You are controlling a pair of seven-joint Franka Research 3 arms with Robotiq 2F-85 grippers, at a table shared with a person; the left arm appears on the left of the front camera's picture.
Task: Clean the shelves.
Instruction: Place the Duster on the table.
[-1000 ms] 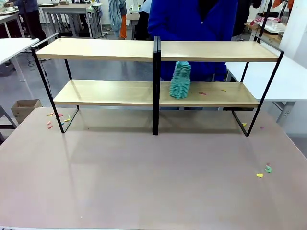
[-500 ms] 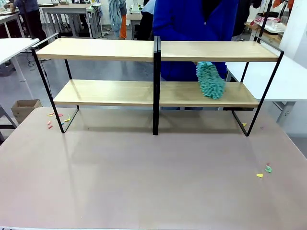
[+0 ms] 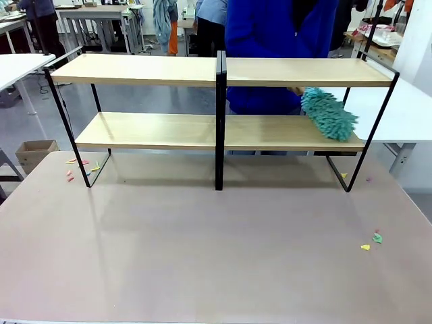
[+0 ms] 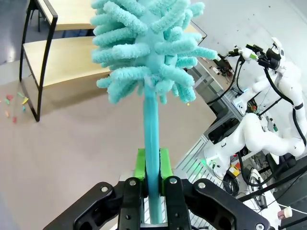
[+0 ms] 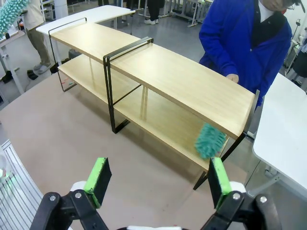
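The shelves [image 3: 216, 128] stand at the table's [image 3: 216, 256] far edge. The person's duster [image 3: 329, 113] sweeps the lower board's right end, handle hidden. My left gripper [image 4: 152, 165] clamps a teal duster [image 4: 148, 52]; my right gripper [image 5: 158, 177] gapes empty.

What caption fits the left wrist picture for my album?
Left gripper shut on a teal duster, held up with the shelves behind.

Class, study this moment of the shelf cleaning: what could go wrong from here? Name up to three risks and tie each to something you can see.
1. The person's duster sweeps the lower board's right end; dust may fall onto the table.
2. The left end effector holds its own duster; reaching into the shelves could meet the person's hand.
3. Scraps lie on the table.
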